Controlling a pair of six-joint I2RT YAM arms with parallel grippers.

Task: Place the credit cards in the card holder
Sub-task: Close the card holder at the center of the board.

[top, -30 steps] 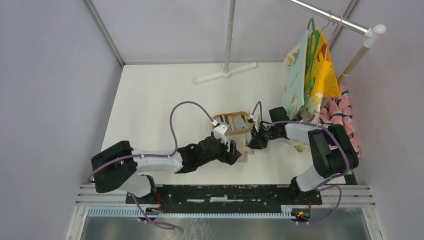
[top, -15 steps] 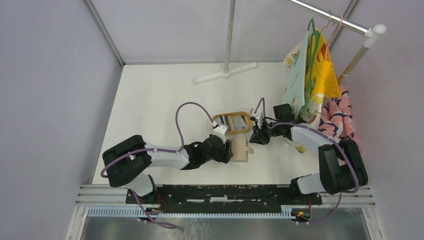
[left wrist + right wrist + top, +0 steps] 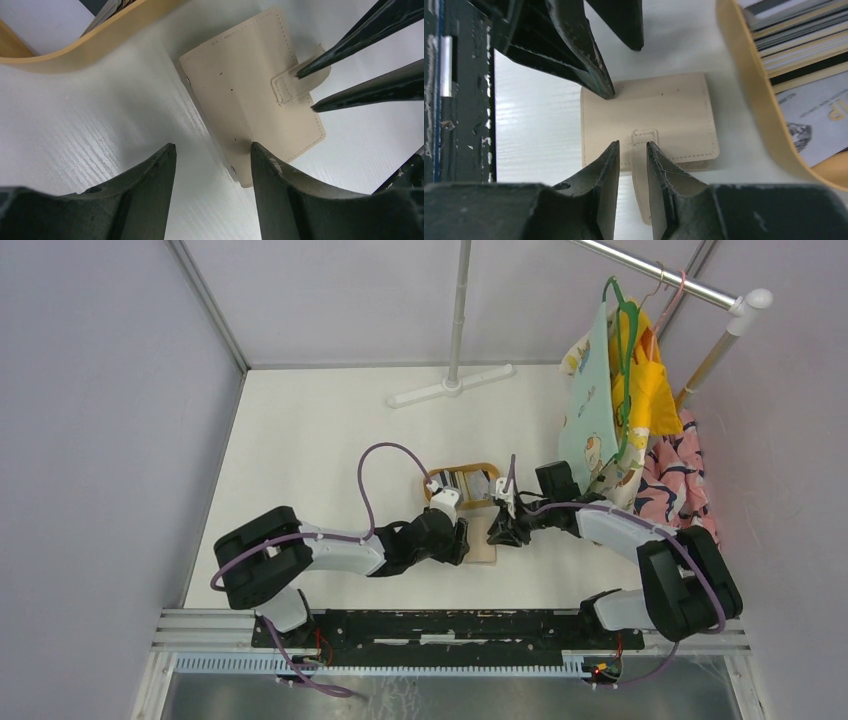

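Note:
The card holder (image 3: 482, 545) is a beige wallet lying shut and flat on the white table; it also shows in the left wrist view (image 3: 240, 85) and the right wrist view (image 3: 674, 110). Its strap (image 3: 645, 165) sticks out loose past the wallet's edge. My left gripper (image 3: 462, 540) (image 3: 212, 145) is open, with one fingertip (image 3: 257, 150) on the wallet's near edge. My right gripper (image 3: 497, 533) (image 3: 632, 143) is narrowly open with its fingers either side of the strap. The credit cards (image 3: 794, 40) (image 3: 466, 481) lie stacked in an oval wooden tray (image 3: 749, 95) (image 3: 437, 483) (image 3: 90, 50) just behind the wallet.
A clothes rack with hanging garments (image 3: 620, 410) stands at the right, close to the right arm. A white pole stand (image 3: 452, 388) sits at the back. A black rail (image 3: 450, 625) runs along the near edge.
The wallet stood partly open before and now lies flat and shut. My right gripper has moved up above its strap side. My left gripper has shifted slightly right against it.

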